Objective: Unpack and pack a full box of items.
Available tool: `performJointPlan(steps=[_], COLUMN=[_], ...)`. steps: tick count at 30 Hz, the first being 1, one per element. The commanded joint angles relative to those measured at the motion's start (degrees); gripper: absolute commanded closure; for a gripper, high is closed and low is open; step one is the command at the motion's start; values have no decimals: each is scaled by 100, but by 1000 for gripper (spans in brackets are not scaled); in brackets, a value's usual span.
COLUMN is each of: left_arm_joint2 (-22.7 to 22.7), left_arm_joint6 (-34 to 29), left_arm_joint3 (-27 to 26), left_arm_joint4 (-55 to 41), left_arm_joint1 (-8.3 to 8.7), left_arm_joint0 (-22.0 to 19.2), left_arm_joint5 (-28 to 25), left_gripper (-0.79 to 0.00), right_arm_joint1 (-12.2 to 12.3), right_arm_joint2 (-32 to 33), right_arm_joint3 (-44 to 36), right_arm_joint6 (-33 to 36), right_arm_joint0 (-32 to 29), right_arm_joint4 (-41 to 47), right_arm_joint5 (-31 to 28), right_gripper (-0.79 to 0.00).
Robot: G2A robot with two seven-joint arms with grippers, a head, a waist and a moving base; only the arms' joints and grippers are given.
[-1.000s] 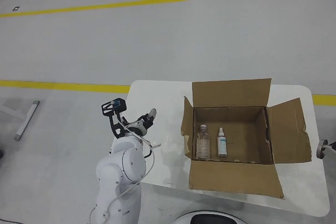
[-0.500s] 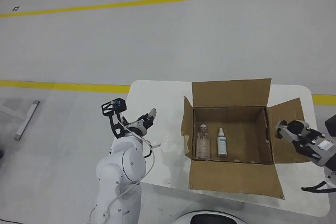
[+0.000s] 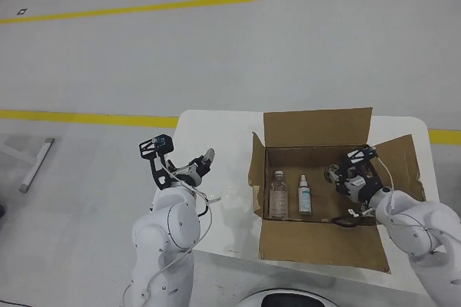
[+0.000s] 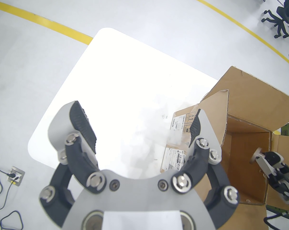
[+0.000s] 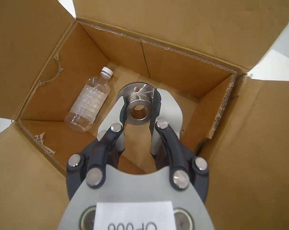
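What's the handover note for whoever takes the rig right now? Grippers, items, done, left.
Right gripper: shut on a metal flange, held over the right half of the open box.
Left gripper: open, empty, over the table left of the box.
In the box: clear bottle and spray bottle lying side by side on the left of the floor.
Done: two bottles are in; the right arm came in from the right within the last second, so this looks like packing.
Left: set the flange down in the free right half, release, withdraw.
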Motion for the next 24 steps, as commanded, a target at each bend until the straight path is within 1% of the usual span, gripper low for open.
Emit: performJointPlan(steps=[1,17,19,21,24], left_arm_joint2=[0,0,0,0,0], left_arm_joint6=[0,0,0,0,0], left_arm_joint3=[0,0,0,0,0], left_arm_joint4=[0,0,0,0,0], left_arm_joint1=[0,0,0,0,0], left_arm_joint0=[0,0,0,0,0], left_arm_joint5=[0,0,0,0,0], left_gripper=[-785,-785,-785,-785,-785], right_arm_joint1=[-7,-4,6,-8,-70], right_arm_joint2=[-37,-65,-189,-388,-764], right_arm_joint3=[39,1,-45,37,377], right_arm_joint6=[9,-21,55,151,310], right_arm_joint0=[50,51,98,224,551], right_arm_joint4=[42,-42,-444,-802,-894], right_arm_joint5=[18,-43,-148,-27,132], right_gripper=[0,0,0,0,0])
